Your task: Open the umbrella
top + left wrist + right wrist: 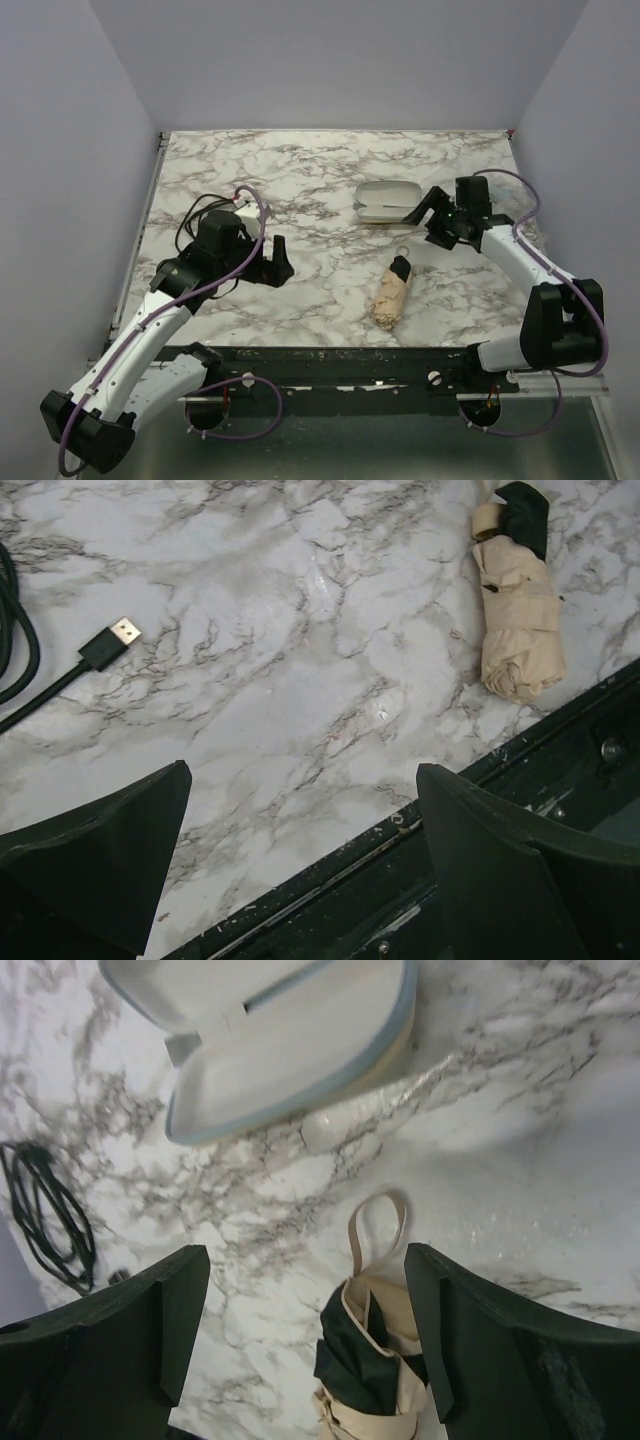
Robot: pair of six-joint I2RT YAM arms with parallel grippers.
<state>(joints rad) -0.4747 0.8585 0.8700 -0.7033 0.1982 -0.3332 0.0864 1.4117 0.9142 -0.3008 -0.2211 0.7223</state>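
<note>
A black mounting rail (340, 362) runs along the near edge of the marble tabletop (330, 165), with both arm bases bolted to it.

The left arm rises from its base at the near left and folds forward. Its wrist reaches to the right, well above the left half of the tabletop. The left claw (268, 258) (302, 780) is spread wide with only bare marble between its fingers. A black cable (198, 215) is coiled just beyond it on the far left, and its USB plug (112, 640) lies loose on the marble.

The right arm stands at the near right and bends at the elbow. Its forearm angles toward the far left, and the wrist tips downward. The right claw (428, 225) (305, 1260) is also gaping and grips nothing.

The umbrella (392, 295) (520, 610) (375, 1360) lies folded on the tabletop, a little right of centre and close to the rail. Its tan bundle is at the near end and its black tip points away. Its wrist loop (378, 1225) lies flat on the marble beyond the black end. In the right wrist view the loop sits between the two spread fingers, though I cannot tell how high the claw is above it.

Just past the loop rests a pale oval case (388, 202) (280, 1050), hinged open with its lining showing.
</note>
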